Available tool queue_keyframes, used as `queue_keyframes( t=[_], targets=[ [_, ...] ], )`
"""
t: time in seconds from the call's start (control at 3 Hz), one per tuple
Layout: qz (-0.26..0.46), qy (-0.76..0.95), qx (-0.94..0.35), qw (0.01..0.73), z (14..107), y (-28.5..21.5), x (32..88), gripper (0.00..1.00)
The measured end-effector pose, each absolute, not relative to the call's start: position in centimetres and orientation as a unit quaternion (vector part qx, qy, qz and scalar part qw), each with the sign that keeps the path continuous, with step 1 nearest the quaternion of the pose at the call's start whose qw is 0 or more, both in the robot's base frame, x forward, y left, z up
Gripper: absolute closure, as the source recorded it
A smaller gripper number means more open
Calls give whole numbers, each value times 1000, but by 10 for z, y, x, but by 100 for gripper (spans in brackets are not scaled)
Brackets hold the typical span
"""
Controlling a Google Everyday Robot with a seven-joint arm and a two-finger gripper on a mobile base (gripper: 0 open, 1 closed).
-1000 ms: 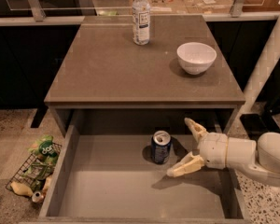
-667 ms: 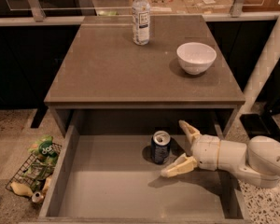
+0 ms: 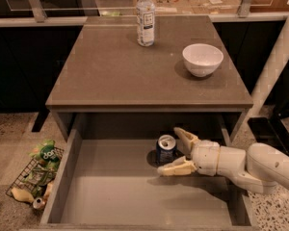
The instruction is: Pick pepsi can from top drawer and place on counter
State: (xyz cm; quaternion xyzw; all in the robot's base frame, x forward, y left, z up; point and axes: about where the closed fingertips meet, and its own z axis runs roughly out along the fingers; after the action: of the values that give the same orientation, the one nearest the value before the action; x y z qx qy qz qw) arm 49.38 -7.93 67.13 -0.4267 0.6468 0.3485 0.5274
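Spotter: Pepsi can (image 3: 166, 149) stands upright in the top drawer (image 3: 82, 196), close under the table's (image 3: 111, 71) front edge and a little right of centre. It is the only thing in the drawer; the rest of the floor is bare grey.

Operator: And the arm?

Spotter: Your gripper (image 3: 167, 150) has slid in from the right over the last second. A moment ago its tips stopped short of the can; now they reach along both sides of it. One finger (image 3: 185, 137) runs behind the can and the other (image 3: 176, 168) in front, so the can sits between them. The jaws are spread wide and nothing is gripped yet. Whether either pad touches the can I cannot tell.

Operator: So what does that give me?

Spotter: I judge the approach is about done and closing is your next step, then a lift clear of the front edge.

Operator: Room up top?

Spotter: Yes. The water bottle (image 3: 145, 17) stands at the middle of the back edge and the white bowl (image 3: 203, 59) sits near the right edge, apparently empty. The front and left of the table are free. Left of the drawer on the floor, a wire basket (image 3: 24, 186) holds green snack bags (image 3: 45, 153).
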Motion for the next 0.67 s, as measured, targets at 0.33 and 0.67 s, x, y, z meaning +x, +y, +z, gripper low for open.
queue_keyframes(
  t=[0.33, 0.67],
  targets=[
    [357, 639, -424, 534, 672, -75, 494, 42],
    [357, 638, -425, 533, 672, -74, 494, 65]
  ],
)
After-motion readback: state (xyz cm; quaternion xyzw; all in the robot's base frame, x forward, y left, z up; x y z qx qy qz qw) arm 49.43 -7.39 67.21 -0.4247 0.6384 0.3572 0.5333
